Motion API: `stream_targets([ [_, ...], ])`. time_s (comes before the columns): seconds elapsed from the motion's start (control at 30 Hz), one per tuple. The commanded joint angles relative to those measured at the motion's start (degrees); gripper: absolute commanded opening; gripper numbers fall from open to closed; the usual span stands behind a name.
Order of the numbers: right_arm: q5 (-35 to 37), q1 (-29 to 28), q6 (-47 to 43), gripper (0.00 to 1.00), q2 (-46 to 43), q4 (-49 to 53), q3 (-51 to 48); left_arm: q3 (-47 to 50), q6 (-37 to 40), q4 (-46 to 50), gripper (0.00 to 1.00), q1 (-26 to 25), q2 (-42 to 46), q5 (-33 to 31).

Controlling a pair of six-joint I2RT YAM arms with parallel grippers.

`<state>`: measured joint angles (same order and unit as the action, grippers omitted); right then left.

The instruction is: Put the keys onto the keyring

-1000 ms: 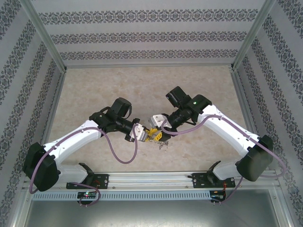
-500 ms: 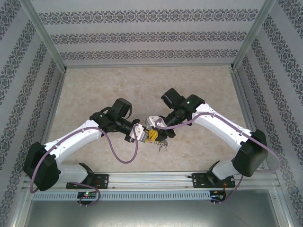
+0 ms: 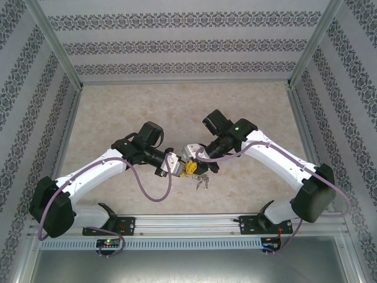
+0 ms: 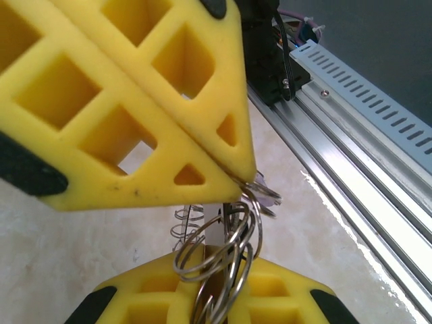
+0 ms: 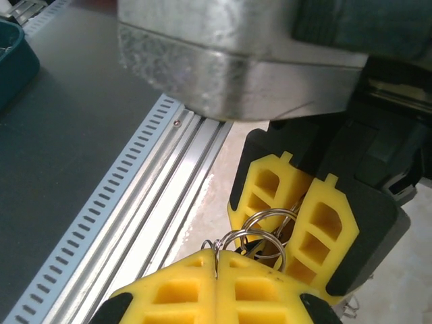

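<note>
**Over the mottled beige table, two claws share one ring**

The table (image 3: 118,118) lies bare under the meeting point of the arms, near its front edge. There the keyring (image 4: 226,246) hangs in the air as a loose stack of thin silvery loops, stretched between the two claws and touching nothing below. A few of the keys (image 3: 203,183) dangle from it as a small silvery cluster just under the fingertips; how many are threaded on is too small to tell.

The left gripper (image 4: 241,177) has its yellow lattice fingers slightly apart, with the loops held between them. The right gripper (image 5: 216,268) faces it from the other side, its fingers pressed flat against each other, a strand of ring wire caught in the seam. The two claws are nearly touching. Just beside them runs the slotted aluminium rail (image 4: 364,162) at the table's near edge, and patterned walls (image 3: 188,47) close in the remaining sides.

The hold looks thin on both sides: wire this fine, gripped only at the fingertips, could slide out if either arm pulls or twists, and the whole bunch would drop. Pulling apart unevenly could also bend the coils. With the fingers this close, a small misjudged move could knock one claw into the other.
</note>
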<state>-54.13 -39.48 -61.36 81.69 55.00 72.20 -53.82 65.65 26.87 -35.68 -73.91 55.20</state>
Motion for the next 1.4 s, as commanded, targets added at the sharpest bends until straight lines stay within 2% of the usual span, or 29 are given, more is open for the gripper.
stream_targets([
  [0.0, -2.74, 1.22, 0.74, 0.0, -3.77, -2.98, -2.8, -0.19, -1.19, -1.48, 0.0, 1.31, 2.18, 3.18],
  [0.37, -4.31, 5.14, 16.67, 0.0, -12.85, -28.53, -16.1, 2.0, -4.28, -5.59, 0.0, 1.49, 3.38, 2.91],
  [0.6, -6.19, 8.56, 19.44, 0.0, -14.49, -31.33, -19.03, 3.43, -4.47, -7.79, 0.0, 1.49, 5.08, 0.73],
  [0.8, -6.34, 10.17, 23.03, 0.0, -16.37, -36.08, -21.96, 3.32, -5.33, -8.5, 0.0, 1.49, 4.46, 1.9],
  [1.0, -7.04, 11.31, 20.53, 0.0, -17.17, -31.77, -22.01, 1.8, -3.95, -6.18, 0.0, 1.49, 3.13, 2.19],
  [1.03, -6.97, 11.36, 19.06, 0.01, -17.0, -29.69, -21.16, 1.27, -3.11, -5.01, 0.0, 1.49, 2.89, 2.11],
  [1.07, -6.7, 11.36, 18.07, 0.08, -16.72, -27.98, -20.5, 0.72, -2.22, -3.72, 0.0, 1.49, 2.67, 1.94],
  [1.37, -2.86, 10.27, 8.97, 0.34, -15.41, -18.79, -14.21, -2.67, 2.89, 4.43, 0.0, 1.43, 0.48, 2.36],
])
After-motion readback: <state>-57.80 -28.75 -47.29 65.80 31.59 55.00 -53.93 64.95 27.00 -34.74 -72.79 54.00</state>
